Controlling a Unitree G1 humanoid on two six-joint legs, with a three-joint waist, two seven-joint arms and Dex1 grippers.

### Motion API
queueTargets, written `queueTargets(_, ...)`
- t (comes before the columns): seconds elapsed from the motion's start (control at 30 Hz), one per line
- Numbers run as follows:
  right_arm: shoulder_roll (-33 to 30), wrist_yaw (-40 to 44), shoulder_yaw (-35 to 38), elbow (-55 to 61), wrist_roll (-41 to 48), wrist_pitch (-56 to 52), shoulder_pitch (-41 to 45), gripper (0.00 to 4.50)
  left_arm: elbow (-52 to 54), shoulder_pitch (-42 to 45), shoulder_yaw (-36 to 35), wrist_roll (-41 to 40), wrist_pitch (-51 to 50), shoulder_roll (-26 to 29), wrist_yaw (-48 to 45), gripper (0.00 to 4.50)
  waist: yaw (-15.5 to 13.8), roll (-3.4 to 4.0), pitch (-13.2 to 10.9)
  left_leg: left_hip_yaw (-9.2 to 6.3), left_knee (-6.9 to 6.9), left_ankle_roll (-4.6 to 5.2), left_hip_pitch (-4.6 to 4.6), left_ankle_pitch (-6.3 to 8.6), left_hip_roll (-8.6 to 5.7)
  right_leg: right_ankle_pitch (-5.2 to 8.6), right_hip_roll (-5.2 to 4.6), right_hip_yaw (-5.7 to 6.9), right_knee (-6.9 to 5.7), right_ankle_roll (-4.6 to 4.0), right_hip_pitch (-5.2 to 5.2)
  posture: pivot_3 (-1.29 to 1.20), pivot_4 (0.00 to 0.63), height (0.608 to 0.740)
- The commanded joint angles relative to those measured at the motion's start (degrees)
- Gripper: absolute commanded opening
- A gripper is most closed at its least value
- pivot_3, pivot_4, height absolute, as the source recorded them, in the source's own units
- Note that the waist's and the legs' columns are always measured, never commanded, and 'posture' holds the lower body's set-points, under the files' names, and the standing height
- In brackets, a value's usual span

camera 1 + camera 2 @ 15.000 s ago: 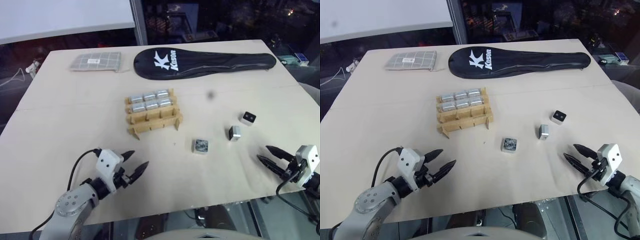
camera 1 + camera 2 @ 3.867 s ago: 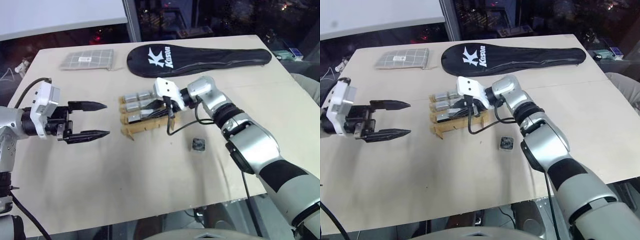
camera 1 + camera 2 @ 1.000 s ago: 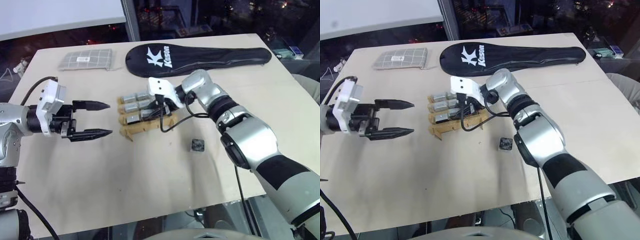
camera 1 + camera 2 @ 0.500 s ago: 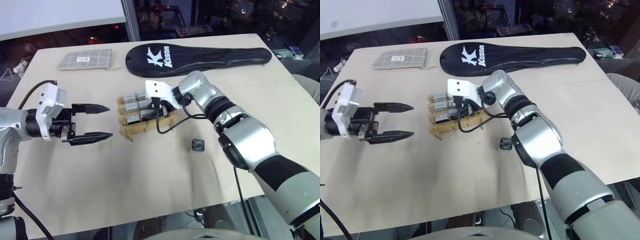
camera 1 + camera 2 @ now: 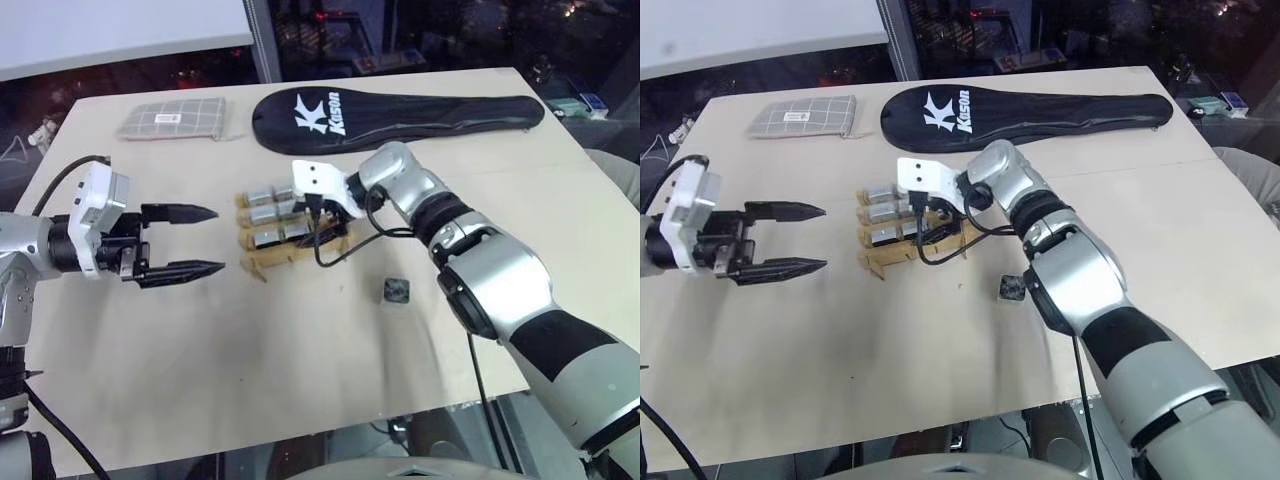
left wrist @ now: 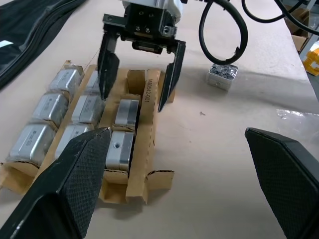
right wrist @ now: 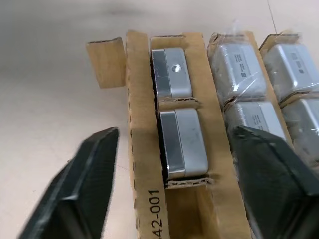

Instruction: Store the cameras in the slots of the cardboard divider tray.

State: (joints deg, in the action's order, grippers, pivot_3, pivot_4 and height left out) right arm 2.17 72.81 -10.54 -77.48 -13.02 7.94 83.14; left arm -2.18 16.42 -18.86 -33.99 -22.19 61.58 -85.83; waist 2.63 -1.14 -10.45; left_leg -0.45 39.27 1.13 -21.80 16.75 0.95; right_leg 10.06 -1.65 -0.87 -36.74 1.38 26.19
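Our right gripper (image 6: pixel 137 74) hangs over the cardboard divider tray (image 5: pixel 296 250), jaws wide and holding nothing. The last loose camera (image 5: pixel 396 291) sits on the right arm's side of the tray, much nearer it than our left gripper (image 5: pixel 196 240), also wide open.

White lettering stands on the long black racket cover (image 5: pixel 400 115): a large stylised "K" followed by the word "Kason", running across the cover near its wider end. A cardboard strip of the cardboard divider tray (image 7: pixel 149 164) bears black print; the right wrist view shows the ending "42-001", and in the left wrist view the same strip seems to read "M08542-001", though its first characters are hard to make out. The grey checked pouch (image 5: pixel 172 119) carries a small white label, too small to read.
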Motion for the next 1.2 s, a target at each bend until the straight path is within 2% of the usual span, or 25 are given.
queueTargets(0.03, -3.0, 5.2, 4.6, 4.3, 5.5, 1.6, 2.0, 3.57, 0.6, 2.0, 0.1, -0.7, 0.2, 0.5, -0.1, 4.50, -0.1, 0.00, 0.0, -0.01, 0.00, 0.00, 0.00, 0.00, 0.00, 0.00, 0.00, 0.01, 0.00, 0.00, 0.00, 0.00, 0.150, 0.740)
queueTargets(0.17, -5.9, 9.2, 7.1, 10.6, 10.2, 1.7, -1.0, 3.57, 0.2, 2.7, 1.2, -0.4, 0.8, -0.1, -0.4, 4.50, -0.1, -0.01, 0.0, -0.02, 0.00, 0.00, -0.03, 0.00, -0.04, 0.00, -0.05, 0.02, 0.02, 0.01, 0.00, 0.00, 0.150, 0.740)
queueTargets(0.2, -7.0, 10.0, 7.7, 15.7, 12.2, 0.8, -4.1, 3.57, 0.0, 3.3, 1.7, -0.4, 0.9, -0.4, -0.3, 4.50, -0.1, -0.03, 0.0, -0.01, 0.00, 0.00, -0.03, 0.00, -0.05, 0.00, -0.06, 0.02, 0.01, 0.01, 0.00, 0.00, 0.150, 0.740)
queueTargets(0.27, -11.4, 10.6, 6.5, 34.7, 14.1, -4.0, -15.2, 3.57, -0.8, 4.7, 2.8, -0.2, 1.1, -1.1, -0.6, 4.50, -0.5, -0.12, 0.1, -0.11, -0.03, 0.01, -0.02, 0.01, -0.04, 0.00, -0.07, 0.10, 0.03, 0.01, -0.04, 0.00, 0.150, 0.740)
queueTargets(0.4, -20.3, 7.3, 6.4, 74.3, 20.7, -27.3, -38.4, 3.57, -4.0, 8.0, 5.8, 1.3, 2.8, -2.2, -2.0, 4.50, -1.9, -0.01, 0.0, -0.30, 0.03, 0.01, -0.21, 0.01, -0.23, 0.01, -0.28, 0.29, -0.05, 0.04, -0.03, 0.00, 0.150, 0.740)
queueTargets(0.5, -25.6, 3.7, 6.1, 87.8, 22.5, -35.7, -48.6, 3.57, -5.9, 10.1, 7.2, 2.0, 3.7, -3.0, -2.8, 4.50, -1.5, 0.08, -0.1, -0.10, 0.07, 0.04, -0.26, 0.01, -0.36, 0.01, -0.37, 0.13, 0.05, 0.07, 0.06, 0.00, 0.150, 0.740)
queueTargets(0.57, -27.9, -1.5, 7.3, 94.3, 22.1, -40.2, -56.9, 3.57, -7.1, 11.9, 8.6, 2.5, 4.2, -3.7, -3.8, 4.50, -1.3, -0.03, 0.0, -0.03, 0.07, 0.06, -0.10, 0.02, -0.33, 0.03, -0.34, 0.08, 0.01, 0.10, 0.00, 0.00, 0.150, 0.740)
queueTargets(0.63, -29.6, -4.6, 7.5, 97.4, 22.3, -41.6, -61.8, 3.57, -8.1, 12.7, 9.4, 3.0, 4.7, -4.1, -4.6, 4.50, -1.4, -0.07, 0.0, -0.13, 0.05, 0.06, 0.11, 0.02, -0.22, 0.15, -0.15, 0.08, 0.00, 0.23, -0.19, 0.00, 0.150, 0.740)
queueTargets(0.83, -33.7, -8.6, 5.6, 98.0, 22.1, -40.1, -67.8, 3.57, -10.5, 14.4, 10.2, 3.9, 5.7, -4.1, -6.3, 4.50, -0.6, -0.08, 0.0, -0.01, 0.21, 0.08, 0.19, -0.02, -0.21, 0.18, -0.10, -0.07, -0.07, 0.31, -0.23, 0.00, 0.150, 0.740)
queueTargets(1.07, -36.4, -9.3, -0.1, 93.3, 19.5, -30.5, -67.3, 3.57, -11.5, 14.5, 10.7, 3.4, 6.4, -2.7, -6.7, 4.50, -0.5, -0.09, 0.0, -0.05, 0.19, 0.08, 0.13, -0.01, -0.21, 0.17, -0.11, -0.04, -0.01, 0.31, -0.25, 0.00, 0.150, 0.740)
queueTargets(1.2, -35.9, -11.9, -1.2, 90.0, 18.0, -26.4, -66.6, 3.57, -11.4, 13.6, 10.3, 2.8, 6.8, -2.1, -6.7, 4.50, -0.5, -0.11, 0.0, -0.02, 0.20, 0.09, 0.07, 0.00, -0.24, 0.17, -0.16, -0.05, 0.05, 0.32, -0.23, 0.00, 0.150, 0.740)
